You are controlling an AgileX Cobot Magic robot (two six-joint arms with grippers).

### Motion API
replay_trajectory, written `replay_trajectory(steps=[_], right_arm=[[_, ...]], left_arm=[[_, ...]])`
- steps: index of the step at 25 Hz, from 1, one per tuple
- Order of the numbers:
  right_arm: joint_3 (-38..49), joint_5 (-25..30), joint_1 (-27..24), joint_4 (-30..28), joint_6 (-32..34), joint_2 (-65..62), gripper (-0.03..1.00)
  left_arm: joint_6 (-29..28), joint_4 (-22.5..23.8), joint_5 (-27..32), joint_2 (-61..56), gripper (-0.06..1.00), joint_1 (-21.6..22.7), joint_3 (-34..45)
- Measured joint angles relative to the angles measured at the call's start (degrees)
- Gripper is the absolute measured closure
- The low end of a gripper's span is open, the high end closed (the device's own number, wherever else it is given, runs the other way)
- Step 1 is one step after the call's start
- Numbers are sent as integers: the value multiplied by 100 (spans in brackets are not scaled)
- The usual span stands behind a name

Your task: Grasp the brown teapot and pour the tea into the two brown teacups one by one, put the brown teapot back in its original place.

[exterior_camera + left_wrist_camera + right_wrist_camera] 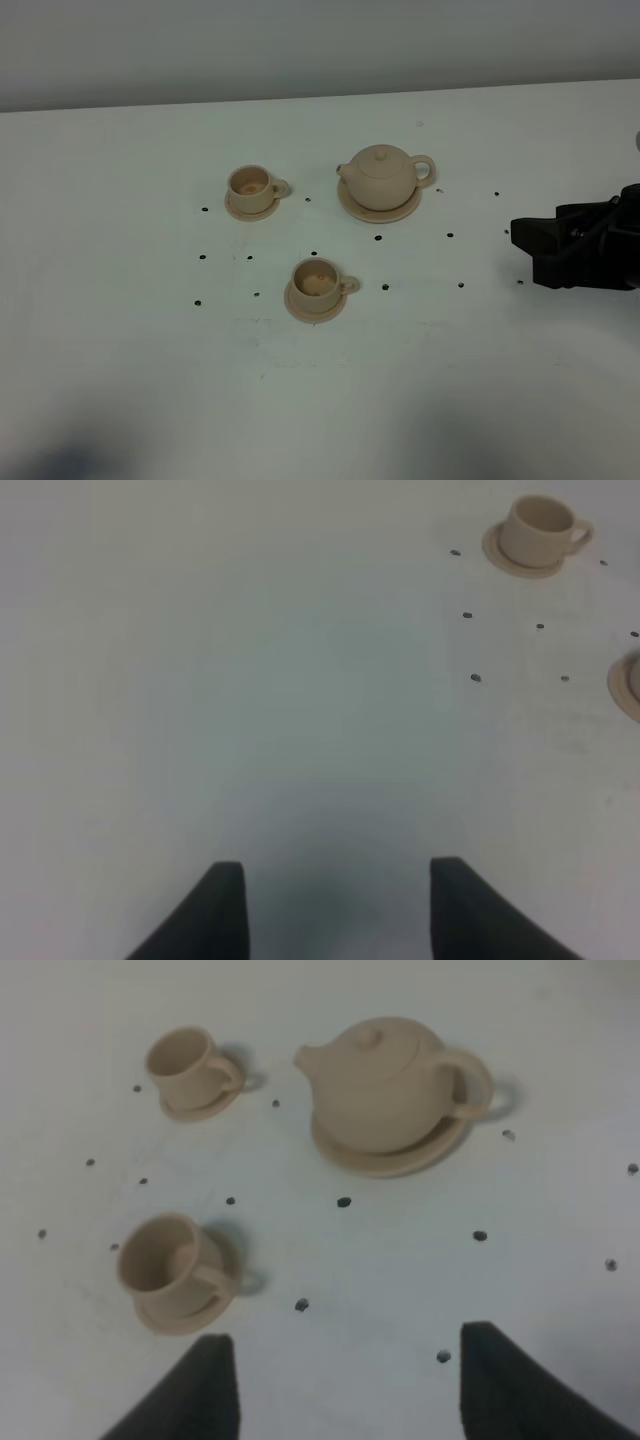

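Tan ceramic set on a white surface dotted with small dark marks.

- Brown teapot: upright, lid on, seated on its wide saucer. That is the original place, so nothing is lifted yet.
- Orientation: the loop handle faces the right side of the exterior view and the spout faces left. Judgement: this presents the handle to the right arm and aims the spout toward the cups, so the right arm looks suited to the grasp.
- Far teacup and near teacup: each upright on its own small saucer, well apart from each other and from the teapot. Judgement: the spacing leaves room to tilt the pot over one cup without knocking the other. Contents cannot be told.
- Right jaws: wide, nothing between them. In the exterior view they sit near the right edge, level with the teapot but well short of it. Judgement: approach stage.
- Left jaws: spread over bare surface, holding nothing. The left wrist view catches one teacup far off. Judgement: parked clear of the work.

Next move, as I read it: close onto the handle loop, keeping clear of the saucer rim.
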Motion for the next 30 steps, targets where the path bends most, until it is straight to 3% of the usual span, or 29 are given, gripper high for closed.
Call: replay_trajectory(steps=[8, 24, 30], right_arm=[[-634, -31, 0, -100, -5, 173, 48], [-1997, 158, 0, -177, 14, 2107, 48], [-2466, 205, 0, -794, 613, 2396, 48]], left_arm=[[0, -3, 0, 0, 54, 0, 6], [280, -32, 0, 0, 54, 0, 6], [280, -41, 0, 0, 54, 0, 6]])
